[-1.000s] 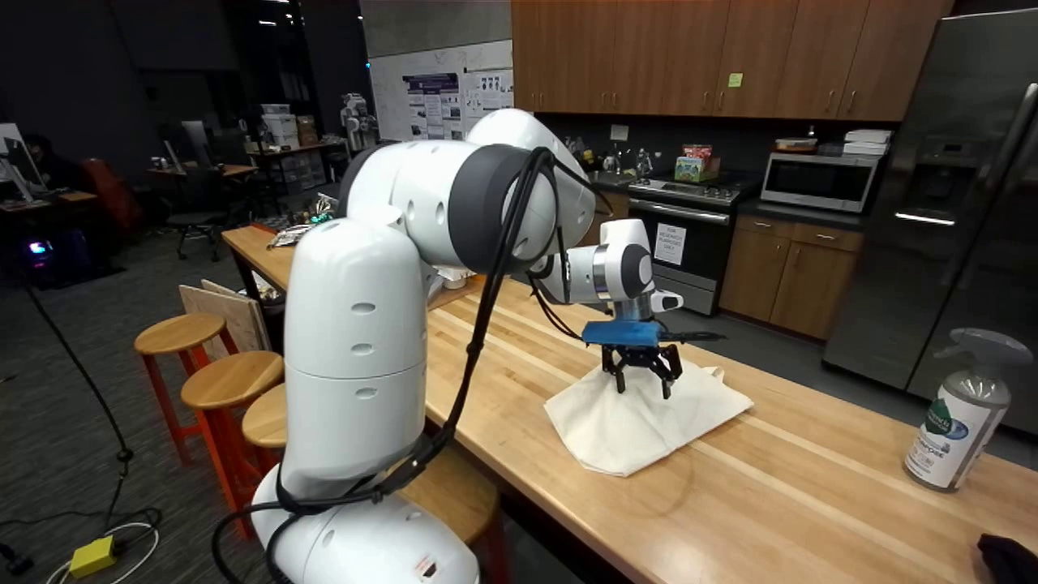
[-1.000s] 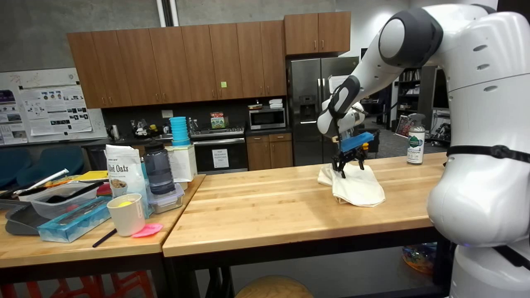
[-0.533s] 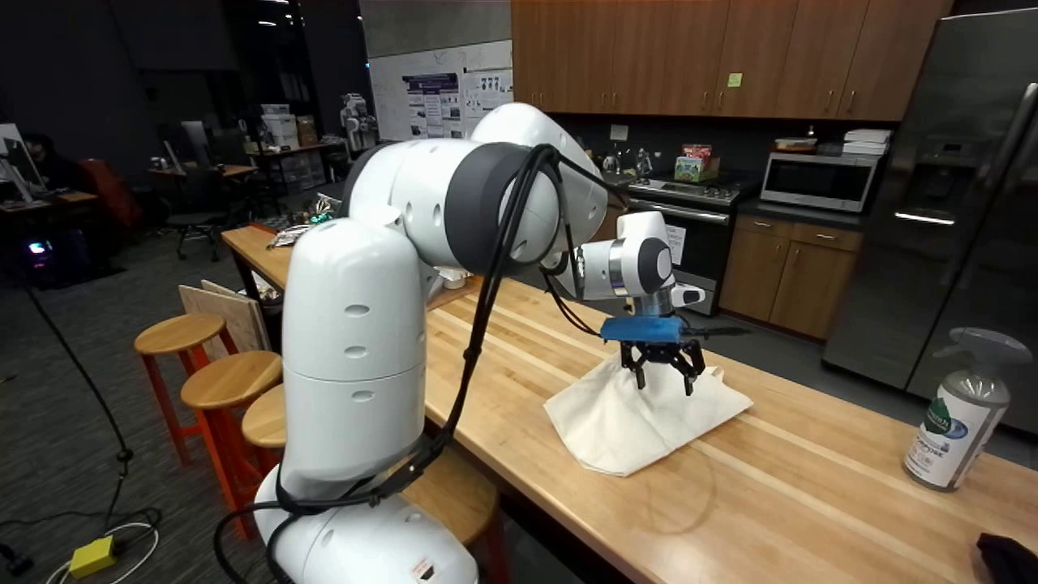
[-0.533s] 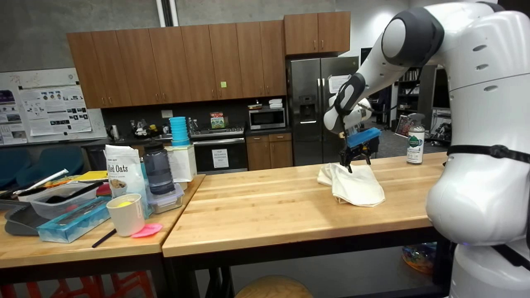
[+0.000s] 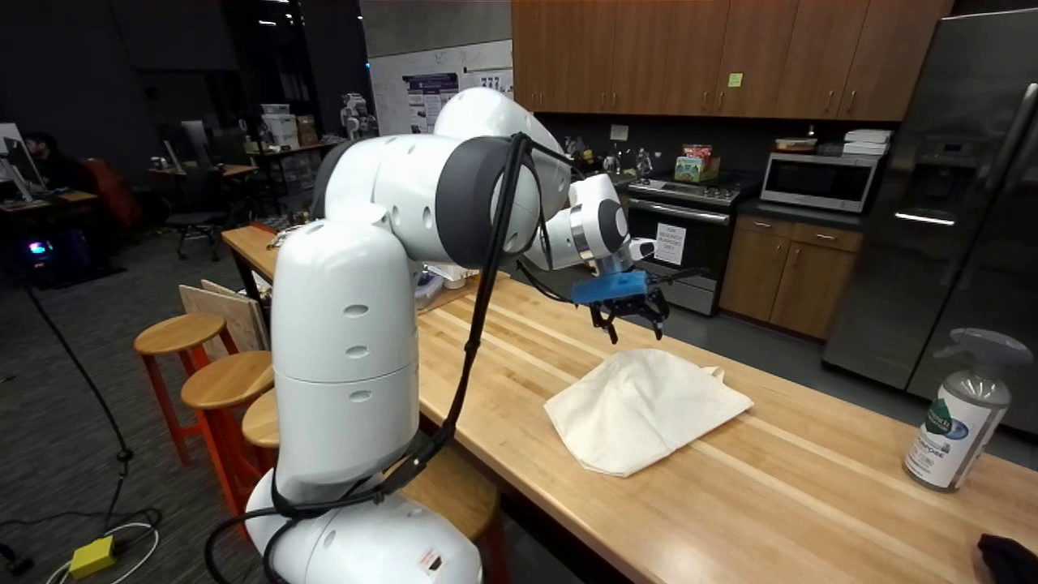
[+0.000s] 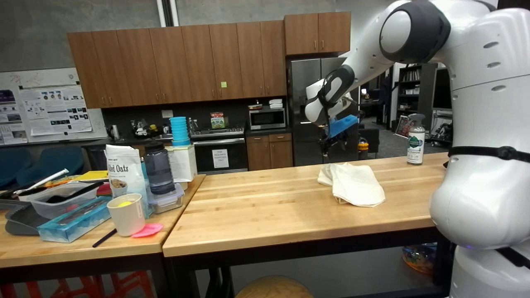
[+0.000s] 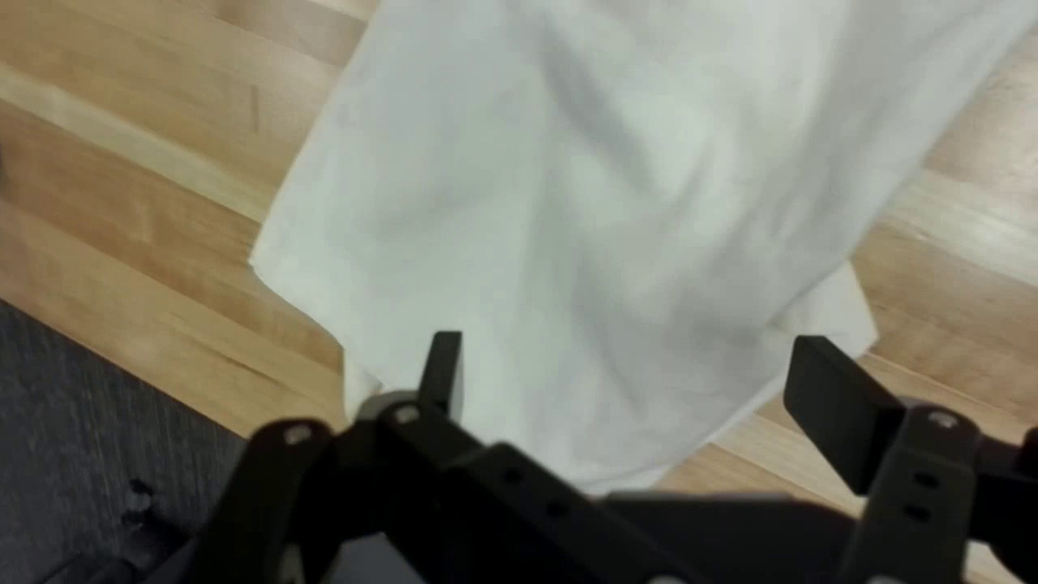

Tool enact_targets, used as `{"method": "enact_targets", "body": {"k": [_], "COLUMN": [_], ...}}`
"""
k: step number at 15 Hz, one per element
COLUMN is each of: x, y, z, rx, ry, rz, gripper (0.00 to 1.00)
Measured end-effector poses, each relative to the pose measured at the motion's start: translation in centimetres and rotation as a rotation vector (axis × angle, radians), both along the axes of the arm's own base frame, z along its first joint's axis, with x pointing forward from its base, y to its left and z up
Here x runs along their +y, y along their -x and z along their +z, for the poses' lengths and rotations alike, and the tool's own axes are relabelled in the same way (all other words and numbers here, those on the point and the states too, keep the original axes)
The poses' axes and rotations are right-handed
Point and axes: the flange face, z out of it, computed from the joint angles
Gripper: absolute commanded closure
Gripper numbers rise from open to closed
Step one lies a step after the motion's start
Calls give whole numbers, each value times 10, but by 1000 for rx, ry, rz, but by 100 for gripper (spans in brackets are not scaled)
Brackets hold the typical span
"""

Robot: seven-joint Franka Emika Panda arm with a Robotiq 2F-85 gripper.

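Observation:
A cream cloth, perhaps a flat fabric bag [image 5: 649,414], lies rumpled on the wooden table, with a small loop at its far edge. Both exterior views show it, and folded layers of the cloth [image 6: 358,188] face the camera. Above its far side hangs my gripper [image 5: 636,337], tilted and apart from the cloth, with a blue piece [image 5: 610,287] mounted over the fingers. In the wrist view the fingers of my gripper [image 7: 632,369] stand wide apart, nothing between them; the cloth [image 7: 551,227] spreads below, and its edge runs beneath the gap.
A spray bottle [image 5: 957,430] stands on the table, with a dark item [image 5: 1005,558] near it. A side table carries an oats bag [image 6: 124,169], a mug [image 6: 126,215], a dark bottle [image 6: 158,169] and containers. Stools [image 5: 180,332] line the near side.
From low over the cloth, my gripper first shifted slightly, then rose, tilted and drew back toward the table's far edge. The cloth lies as before; the fingers have stayed apart.

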Motion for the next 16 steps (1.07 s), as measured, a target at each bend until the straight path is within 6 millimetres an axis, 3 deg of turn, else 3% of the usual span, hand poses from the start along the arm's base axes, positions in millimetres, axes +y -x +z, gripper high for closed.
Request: {"method": "enact_targets", "body": {"k": [3,6,10,16], "x": [37,54,55,39], "y": [-1,-3,-4,-5], "z": [-17,-37,-48,-42], "rx": [28,59,77,64], "ry": [-4,-5,-1,17], "rz": [61,90,91,64], "gripper": [0,0,0,0]}}
